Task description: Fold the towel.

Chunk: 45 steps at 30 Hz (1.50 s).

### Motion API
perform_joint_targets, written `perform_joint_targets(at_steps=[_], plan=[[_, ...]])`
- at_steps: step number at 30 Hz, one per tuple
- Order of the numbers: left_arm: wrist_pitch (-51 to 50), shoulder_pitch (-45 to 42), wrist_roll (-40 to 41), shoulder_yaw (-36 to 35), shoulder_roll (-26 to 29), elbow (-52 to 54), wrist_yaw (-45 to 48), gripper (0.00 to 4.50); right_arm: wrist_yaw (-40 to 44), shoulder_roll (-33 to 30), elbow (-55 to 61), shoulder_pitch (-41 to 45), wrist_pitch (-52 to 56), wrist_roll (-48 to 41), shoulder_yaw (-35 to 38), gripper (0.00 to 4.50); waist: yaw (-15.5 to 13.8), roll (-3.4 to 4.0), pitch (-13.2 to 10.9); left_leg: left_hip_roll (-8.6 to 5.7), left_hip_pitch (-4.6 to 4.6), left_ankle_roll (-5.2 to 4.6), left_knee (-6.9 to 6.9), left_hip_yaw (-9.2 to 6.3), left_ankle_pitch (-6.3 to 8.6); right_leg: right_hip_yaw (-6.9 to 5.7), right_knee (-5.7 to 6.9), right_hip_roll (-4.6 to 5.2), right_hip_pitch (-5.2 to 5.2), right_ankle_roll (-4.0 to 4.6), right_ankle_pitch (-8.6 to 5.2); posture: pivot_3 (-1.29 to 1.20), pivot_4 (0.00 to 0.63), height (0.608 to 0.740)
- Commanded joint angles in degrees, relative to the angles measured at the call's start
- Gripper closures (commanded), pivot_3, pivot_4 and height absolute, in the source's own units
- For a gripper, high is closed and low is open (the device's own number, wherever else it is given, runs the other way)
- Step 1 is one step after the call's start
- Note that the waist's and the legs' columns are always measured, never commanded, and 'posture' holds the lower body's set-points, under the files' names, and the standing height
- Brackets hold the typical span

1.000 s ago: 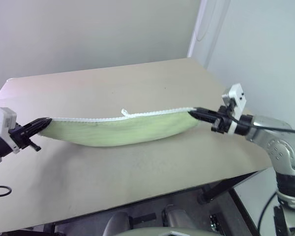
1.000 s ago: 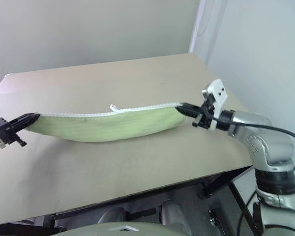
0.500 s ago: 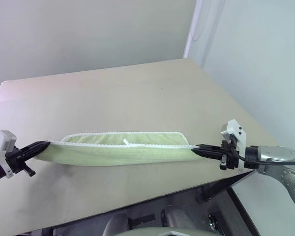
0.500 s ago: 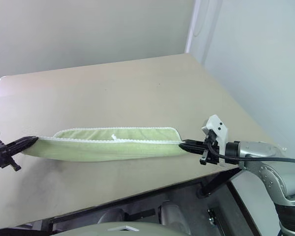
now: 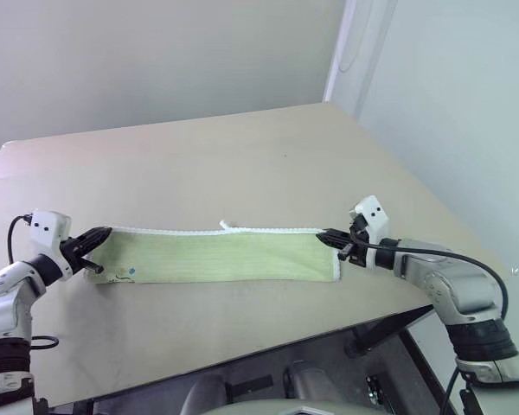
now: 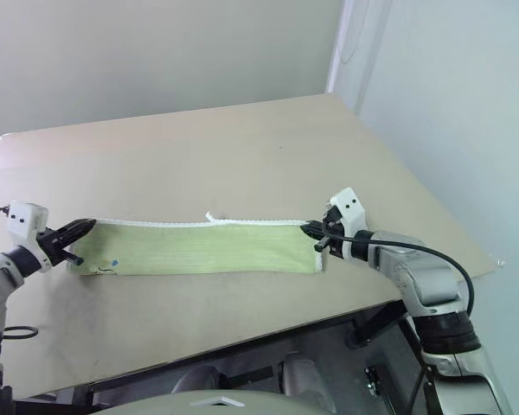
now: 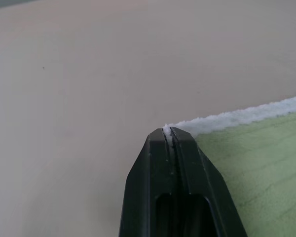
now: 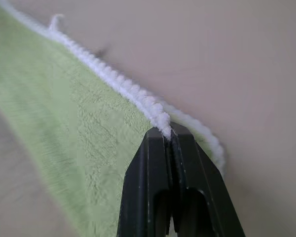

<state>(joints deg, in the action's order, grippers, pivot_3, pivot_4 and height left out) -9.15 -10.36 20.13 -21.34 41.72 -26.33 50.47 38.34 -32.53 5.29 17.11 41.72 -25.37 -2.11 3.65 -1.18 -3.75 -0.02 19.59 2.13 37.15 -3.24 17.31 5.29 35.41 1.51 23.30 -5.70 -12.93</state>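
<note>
One towel [image 5: 216, 256] lies folded into a long strip on the table [image 5: 242, 164], the left gripper [image 5: 102, 234] and right gripper [image 5: 325, 233] each clamped on a far corner.

Beige table [image 5: 242, 156], grey wall [image 5: 156, 52] behind, maybe white door frame [image 5: 339, 52] far-right.
</note>
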Motion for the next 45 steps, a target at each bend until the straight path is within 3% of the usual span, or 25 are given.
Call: perform_joint_targets(at_steps=[1, 3, 4, 7, 10, 15, 21, 24, 27, 33, 38, 45], plan=[[2.07, -1.84, -0.38, 0.34, -0.34, -0.42, -0.43, 4.5, -2.14, 2.43, -3.61, 3.62, -0.89, 2.27, -0.61, 4.48, 0.09, 0.0, 0.0, 0.0, 0.0, 0.0, 0.0, 0.0, 0.0, 0.0, 0.0, 0.0, 0.01, 0.0, 0.0, 0.0, 0.0, 0.74], [1.85, -2.38, 0.05, 0.3, -0.77, -0.6, -0.31, 4.5, -2.42, 3.45, -5.41, 4.51, -0.93, 3.07, -0.69, 4.48, 0.08, -0.01, 0.01, 0.0, -0.01, 0.0, 0.0, -0.03, 0.0, -0.01, 0.03, -0.01, 0.01, 0.0, 0.0, 0.0, 0.0, 0.74], [1.63, -2.65, 0.24, 0.21, -0.92, -0.63, -0.31, 4.01, -2.47, 3.77, -5.97, 4.79, -0.92, 3.29, -0.66, 4.04, 0.09, -0.01, 0.01, 0.0, -0.01, 0.0, 0.01, -0.03, 0.0, -0.01, 0.04, -0.01, 0.01, 0.01, 0.0, 0.0, 0.0, 0.74], [0.71, -3.25, 0.7, -0.08, -0.81, -1.09, -0.1, 3.14, -3.14, 5.27, -7.75, 5.82, -1.38, 3.83, -0.13, 3.15, 0.1, -0.01, 0.01, 0.0, -0.03, -0.01, 0.04, -0.03, 0.0, -0.01, 0.07, -0.02, -0.02, 0.01, 0.0, 0.0, 0.0, 0.74], [1.02, -3.67, 0.92, -0.77, -0.49, -1.34, -0.5, 2.0, -3.87, 6.33, -8.01, 6.71, -1.37, 3.82, 0.9, 2.0, 0.24, -0.01, 0.01, -0.01, -0.06, -0.01, 0.07, -0.03, -0.01, 0.0, 0.08, -0.02, -0.07, 0.01, -0.01, 0.0, 0.0, 0.74], [0.35, -5.46, 2.25, -2.87, 0.64, 0.68, -2.93, 0.18, -8.08, 7.51, -5.17, 8.9, 6.44, -3.72, 11.25, 0.2, 0.18, 0.0, 0.01, -0.01, -0.06, -0.01, 0.08, -0.06, -0.01, -0.01, 0.14, -0.02, -0.06, 0.0, 0.0, 0.0, 0.0, 0.74], [-6.69, -4.07, 7.4, -2.24, 1.56, 11.25, 1.51, 0.18, -12.63, 7.94, 0.6, 9.28, 26.68, -18.15, 24.04, 0.2, 0.17, 0.0, 0.01, -0.01, -0.03, -0.02, 0.01, -0.1, 0.0, -0.02, 0.12, -0.01, -0.03, -0.02, 0.0, 0.0, 0.0, 0.74], [-11.29, 0.55, 10.51, 1.45, 3.08, 22.43, 8.39, 0.18, -14.6, 10.01, 2.04, 7.84, 44.21, -27.4, 32.35, 0.2, 0.29, 0.02, 0.01, -0.01, 0.0, -0.01, 0.01, -0.08, 0.0, 0.0, 0.11, 0.0, -0.03, 0.03, -0.02, 0.0, 0.0, 0.74], [-11.77, 2.9, 10.33, 4.74, 3.06, 26.99, 11.08, 0.18, -18.67, 12.44, 1.75, 5.87, 50.78, -36.27, 38.17, 0.2, 0.34, 0.14, 0.01, -0.01, -0.06, -0.02, -0.01, -0.04, 0.0, 0.04, 0.1, -0.01, -0.05, 0.18, -0.12, 0.0, 0.0, 0.74], [-9.37, 3.36, 7.58, 10.83, 0.88, 27.76, 12.26, 0.18, -32.47, 11.88, -2.72, -2.78, 50.57, -60.18, 38.43, 0.2, 0.44, 0.17, -0.01, 0.0, -0.15, -0.04, 0.06, -0.04, -0.01, 0.07, 0.12, -0.08, -0.13, 0.01, -0.24, 0.0, 0.0, 0.74], [-8.63, 0.99, 6.16, 13.94, -0.89, 26.42, 12.37, 0.18, -47.8, 7.05, 0.74, -16.01, 36.98, -84.29, 26.76, 0.2, 0.36, 0.17, -0.01, 0.0, -0.03, -0.05, -0.02, -0.03, 0.0, 0.1, -0.06, -0.08, -0.09, -0.01, -0.26, 0.0, 0.0, 0.74], [-8.03, -1.29, 4.95, 16.39, -2.29, 25.35, 12.74, 0.18, -54.55, 7.34, 2.88, -20.25, 25.06, -87.63, 18.55, 0.2, 0.56, 0.15, 0.0, 0.02, -0.11, -0.09, 0.0, 0.16, 0.02, 0.35, -0.09, -0.14, -0.22, -0.06, -0.25, 0.0, 0.0, 0.74]])
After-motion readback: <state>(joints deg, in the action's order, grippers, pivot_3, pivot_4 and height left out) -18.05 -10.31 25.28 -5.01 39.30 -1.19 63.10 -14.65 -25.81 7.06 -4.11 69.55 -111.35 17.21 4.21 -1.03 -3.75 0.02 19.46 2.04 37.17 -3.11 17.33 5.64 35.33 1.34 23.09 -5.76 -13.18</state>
